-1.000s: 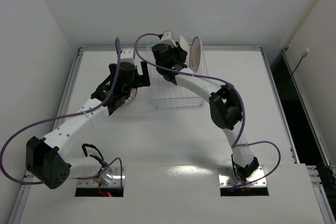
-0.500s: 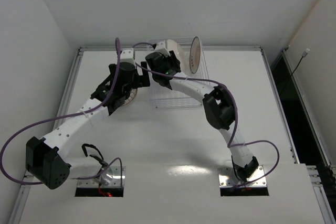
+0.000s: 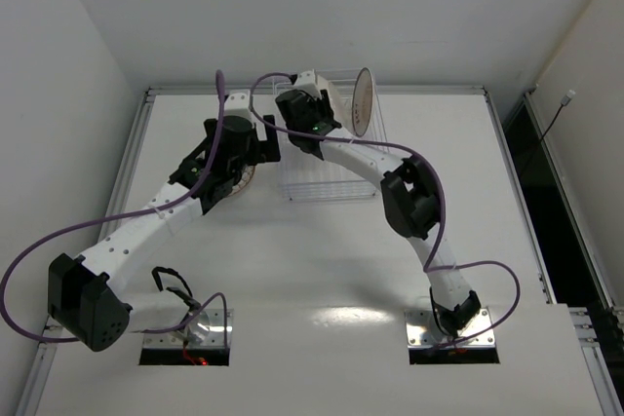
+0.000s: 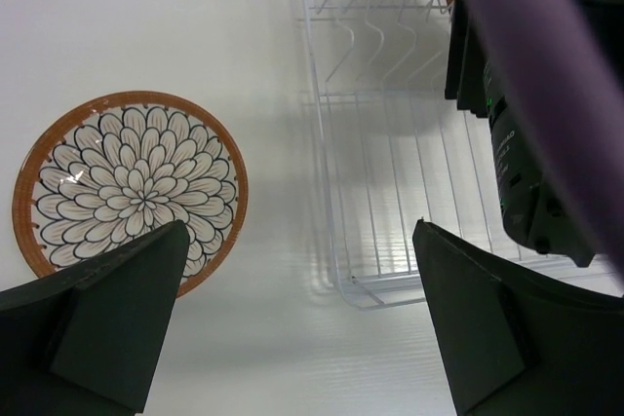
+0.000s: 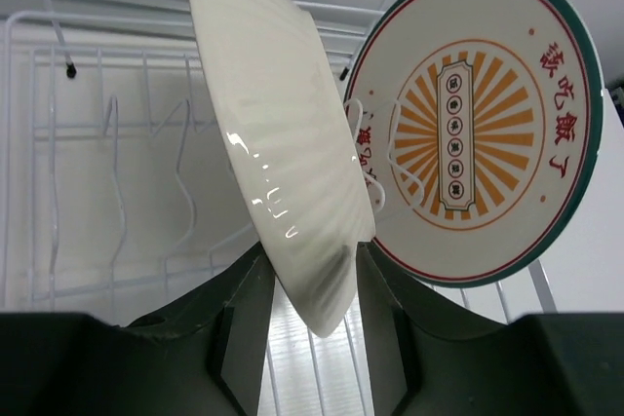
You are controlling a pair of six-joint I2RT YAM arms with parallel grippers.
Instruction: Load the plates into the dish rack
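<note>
White tabletop (image 3: 292, 270) carries the wire dish rack (image 3: 327, 177) toward its far side. An orange-rayed plate (image 5: 478, 124) stands upright in the rack. Just beside it a white ribbed plate (image 5: 283, 143) leans on edge, its lower rim between the fingers of the right gripper (image 5: 310, 280). Whether they pinch it I cannot tell. Beside the rack, the left gripper (image 4: 299, 241) hovers with jaws wide apart over the petal plate (image 4: 127, 187), which lies flat.
</note>
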